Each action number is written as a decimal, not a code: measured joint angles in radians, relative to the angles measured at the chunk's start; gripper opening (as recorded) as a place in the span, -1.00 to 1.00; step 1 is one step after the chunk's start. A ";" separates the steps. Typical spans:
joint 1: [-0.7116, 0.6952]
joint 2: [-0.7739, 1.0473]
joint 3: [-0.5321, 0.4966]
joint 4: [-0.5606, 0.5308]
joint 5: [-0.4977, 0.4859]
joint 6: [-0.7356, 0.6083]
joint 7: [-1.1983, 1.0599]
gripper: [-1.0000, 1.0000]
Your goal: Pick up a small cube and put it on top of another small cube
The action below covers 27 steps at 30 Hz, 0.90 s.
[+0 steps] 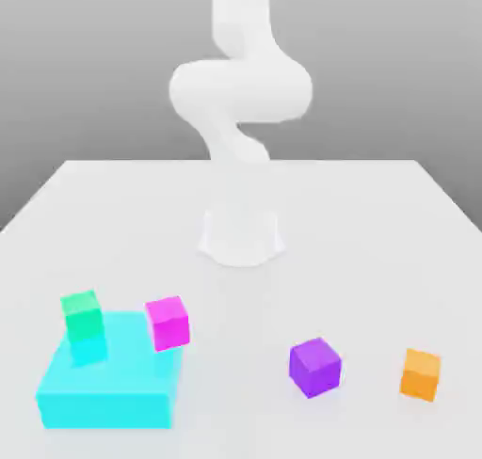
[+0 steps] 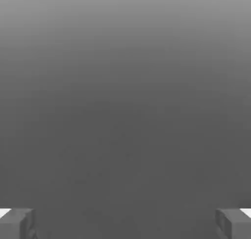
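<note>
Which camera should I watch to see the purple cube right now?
The exterior view. There the purple cube sits in plain sight on the table, between the pink cube and the orange cube. The hand view gives nothing of it, just the open gripper against a grey background.

Small cube (image 1: 314,366): plain purple, matte, uniform in colour, no markings. Seen resting flat on the white table (image 1: 241,213), upright, turned slightly so that two side faces and the top are presented to the exterior view. Located toward the near edge, right of centre in the exterior view, standing free, untouched.
</note>
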 joint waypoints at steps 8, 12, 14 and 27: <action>0.145 0.314 -0.033 -0.171 0.118 0.184 -0.155 0.00; 0.194 0.461 -0.017 -0.254 0.146 0.273 -0.208 0.00; 0.211 0.533 -0.004 -0.296 0.144 0.319 -0.223 0.00; 0.249 0.926 0.008 -0.407 -0.045 0.619 -0.148 0.00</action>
